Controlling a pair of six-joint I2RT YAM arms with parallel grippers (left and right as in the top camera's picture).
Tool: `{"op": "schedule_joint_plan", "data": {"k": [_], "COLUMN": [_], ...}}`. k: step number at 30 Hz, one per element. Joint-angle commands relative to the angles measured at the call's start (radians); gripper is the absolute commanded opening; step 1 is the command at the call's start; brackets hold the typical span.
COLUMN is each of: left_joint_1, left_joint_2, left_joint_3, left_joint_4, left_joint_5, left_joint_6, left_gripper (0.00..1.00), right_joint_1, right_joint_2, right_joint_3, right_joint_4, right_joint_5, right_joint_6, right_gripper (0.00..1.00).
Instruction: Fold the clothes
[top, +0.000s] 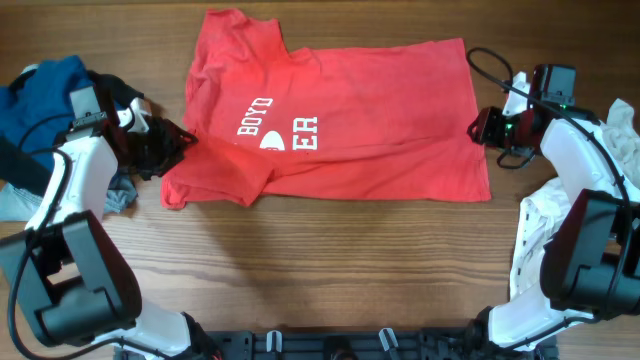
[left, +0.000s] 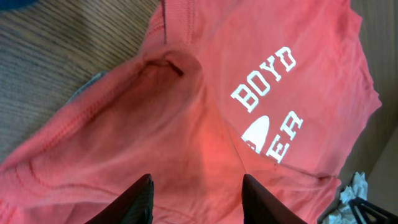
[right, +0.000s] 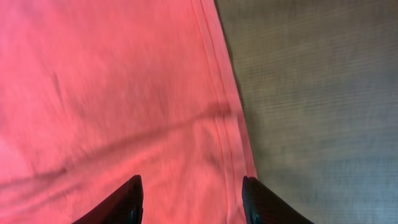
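You've got the red T-shirt (top: 340, 120) lying mostly flat on the desk (top: 320, 270), lettering up, hem toward the right arm. Left hand (left: 197, 182) is over the sleeve end, fingers wide apart, gripping nothing. Right hand (right: 191, 185) is over the hem edge, also spread and empty.

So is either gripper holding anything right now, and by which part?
Nothing is held. The left gripper is open above the shirt near its sleeve, and the right gripper is open above the shirt's hem edge.
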Motion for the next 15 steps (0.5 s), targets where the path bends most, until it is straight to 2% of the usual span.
{"op": "schedule_joint_plan", "data": {"k": [1,2,3,7,11,15], "left_joint_1": [-0.037,-0.078,-0.117,-0.378,-0.558,-0.612], "left_joint_2": [-0.143,-0.175,-0.19,-0.167,-0.073,0.026], "left_joint_3": [0.007,0.007,0.007,0.005,0.004,0.004], "left_joint_4": [-0.037,-0.045,-0.05,-0.053,-0.034,-0.004], "left_joint_5": [0.029,0.015,-0.019,-0.261,-0.348,-0.421], "left_joint_6": [0.036,0.066,0.072,0.096,0.096,0.096], "left_gripper": [0.46,0.46,0.47,0.51,0.51,0.52], "right_joint_1": [0.0,0.0,0.0,0.0,0.001,0.013], "right_joint_2": [0.016,0.016,0.016,0.017,0.017,0.017], "right_joint_3": [-0.004,-0.01,-0.019,-0.117,-0.202,-0.237], "right_joint_4": [-0.072,-0.097,-0.106,-0.073,0.024,0.058], "right_joint_5": [0.014,0.014,0.013,0.013,-0.017,-0.017], "right_joint_6": [0.0,0.0,0.0,0.0,0.0,0.002], "right_gripper": [0.47,0.33,0.25,0.12,0.12,0.12]}}
